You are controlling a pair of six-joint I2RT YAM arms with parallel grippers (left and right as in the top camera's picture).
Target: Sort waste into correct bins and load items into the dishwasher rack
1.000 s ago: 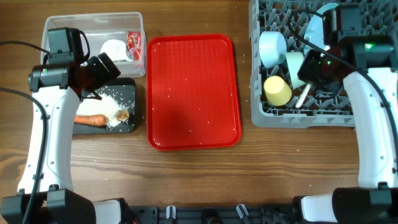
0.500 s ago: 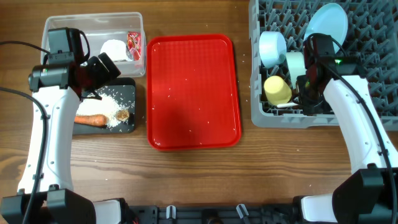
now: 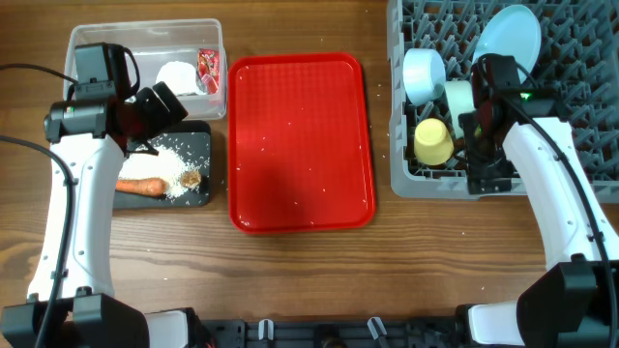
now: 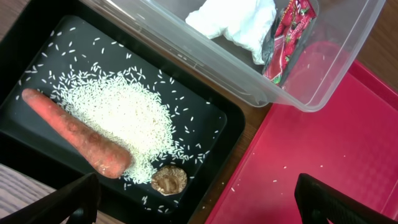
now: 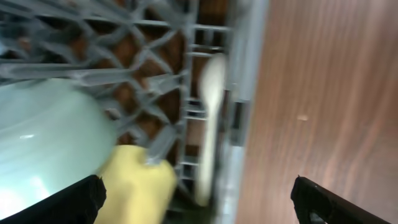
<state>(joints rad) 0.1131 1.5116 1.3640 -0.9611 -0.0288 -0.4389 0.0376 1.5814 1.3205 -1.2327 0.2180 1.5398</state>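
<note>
In the left wrist view my open left gripper [image 4: 199, 214] hovers over the black tray [image 4: 208, 118], nothing between its fingers. On the tray lie the orange carrot [image 4: 74, 134], a heap of rice [image 4: 124, 115] and a brown lump [image 4: 169, 179]. The clear tub [image 4: 205, 59] holds the white napkin [image 4: 236, 18] and red wrapper [image 4: 287, 31]. My right gripper [image 5: 199, 211] stands open over the front edge of the grey rack [image 3: 406, 179]. Below it are the yellow cup [image 5: 137, 186] and mint bowl [image 5: 43, 137]. The blue plate [image 3: 508, 34] and blue bowl [image 3: 424, 72] stand in the rack.
The red serving tray [image 3: 300, 140] lies between the bins and the rack, with a few rice grains on it. A white spoon [image 5: 211, 118] lies inside the rack's front wall. Bare wooden table [image 5: 323, 93] runs along the rack's front.
My right arm moved down to the rack's front edge and its jaws opened wide. The white spoon it carried now lies in the rack. The left arm stayed still.
</note>
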